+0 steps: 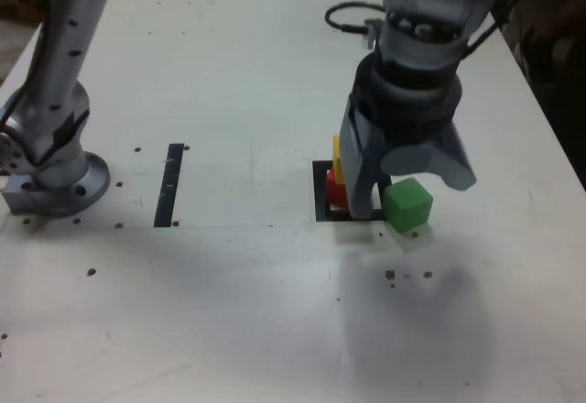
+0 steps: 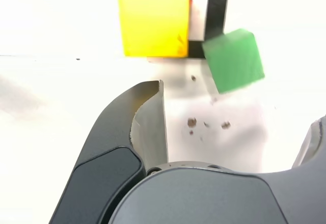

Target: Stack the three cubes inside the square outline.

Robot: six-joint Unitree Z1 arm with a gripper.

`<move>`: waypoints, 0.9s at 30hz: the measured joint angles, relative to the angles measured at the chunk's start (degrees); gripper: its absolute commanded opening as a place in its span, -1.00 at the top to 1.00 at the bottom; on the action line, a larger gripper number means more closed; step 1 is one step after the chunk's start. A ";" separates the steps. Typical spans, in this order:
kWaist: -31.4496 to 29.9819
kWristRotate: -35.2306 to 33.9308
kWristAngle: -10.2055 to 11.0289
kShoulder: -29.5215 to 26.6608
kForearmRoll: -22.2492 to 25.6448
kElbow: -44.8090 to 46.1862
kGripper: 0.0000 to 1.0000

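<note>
The grey two-fingered end effector (image 1: 409, 192) hangs with jaws apart, holding nothing. Just below it, the small matte green cube (image 1: 407, 204) sits on the white counter (image 1: 229, 311), beside the black square outline (image 1: 320, 192). It looks light and rigid; opposite flat faces suit gripping. Beyond, the yellow cube (image 2: 153, 19) tops the red cube (image 1: 335, 192) inside the outline.

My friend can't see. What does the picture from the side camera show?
A grey robot gripper hangs open near a small green cube on a white table. Beside it, a yellow cube sits on a red cube inside a black square outline.
</note>
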 measured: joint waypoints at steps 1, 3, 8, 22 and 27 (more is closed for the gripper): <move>0.00 -0.30 -0.12 0.26 -0.46 0.37 -0.99; 0.00 -1.77 -0.96 0.25 -3.23 2.57 -0.99; 0.04 -3.79 -2.23 0.41 -9.45 6.83 -0.98; 5.22 -5.33 -2.22 3.82 -10.88 4.72 -0.92; 5.81 -5.29 -2.72 4.74 -10.88 4.08 -0.86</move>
